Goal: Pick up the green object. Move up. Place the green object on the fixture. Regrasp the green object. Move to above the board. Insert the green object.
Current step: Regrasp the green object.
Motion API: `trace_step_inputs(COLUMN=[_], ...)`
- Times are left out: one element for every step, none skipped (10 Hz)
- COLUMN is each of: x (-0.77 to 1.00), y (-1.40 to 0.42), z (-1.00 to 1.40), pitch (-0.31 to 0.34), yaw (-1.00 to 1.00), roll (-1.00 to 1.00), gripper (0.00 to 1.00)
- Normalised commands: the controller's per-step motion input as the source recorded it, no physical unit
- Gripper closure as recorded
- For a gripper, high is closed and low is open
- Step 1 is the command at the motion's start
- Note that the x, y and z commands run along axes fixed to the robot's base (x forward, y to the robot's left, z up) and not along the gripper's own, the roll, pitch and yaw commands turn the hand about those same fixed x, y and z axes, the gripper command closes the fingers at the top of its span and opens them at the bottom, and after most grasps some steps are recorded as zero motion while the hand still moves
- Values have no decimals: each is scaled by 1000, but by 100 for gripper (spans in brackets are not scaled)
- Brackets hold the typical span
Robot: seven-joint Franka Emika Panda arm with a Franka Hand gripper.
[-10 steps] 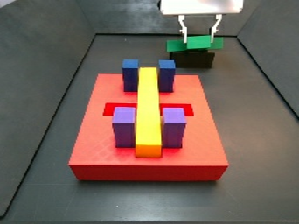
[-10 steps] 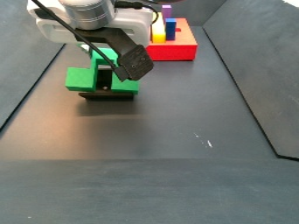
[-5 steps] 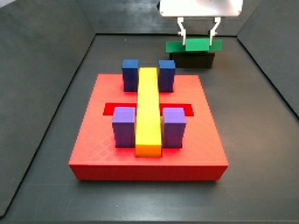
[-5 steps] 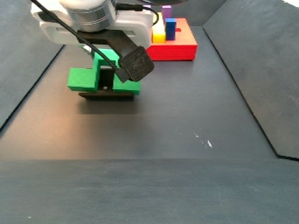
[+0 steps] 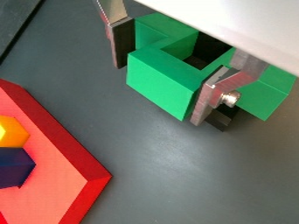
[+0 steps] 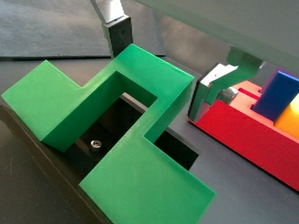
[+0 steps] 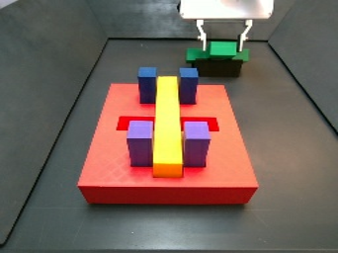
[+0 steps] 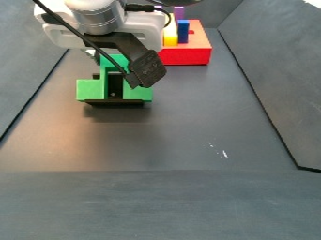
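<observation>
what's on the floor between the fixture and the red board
Nothing: bare dark floor separates the fixture, where the gripper straddles the green object, from the board in a side view.

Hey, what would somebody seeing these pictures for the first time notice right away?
The bright green object stands out first, sitting on the dark fixture at the far end of the floor, with the gripper straddling it, a silver finger on either side. Next is the big red board lying apart from them, carrying a long yellow bar flanked by blue and purple blocks.
</observation>
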Motion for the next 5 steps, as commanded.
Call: trace_step_inputs(x=[23,86,157,74,86], y=[0,0,134,206,223], z=[0,6,237,440,469], pitch=[0,0,-109,-269,-260], yaw=[0,0,0,0,0], roll=[0,-37,-217,-366,-357], gripper=[0,0,0,0,0])
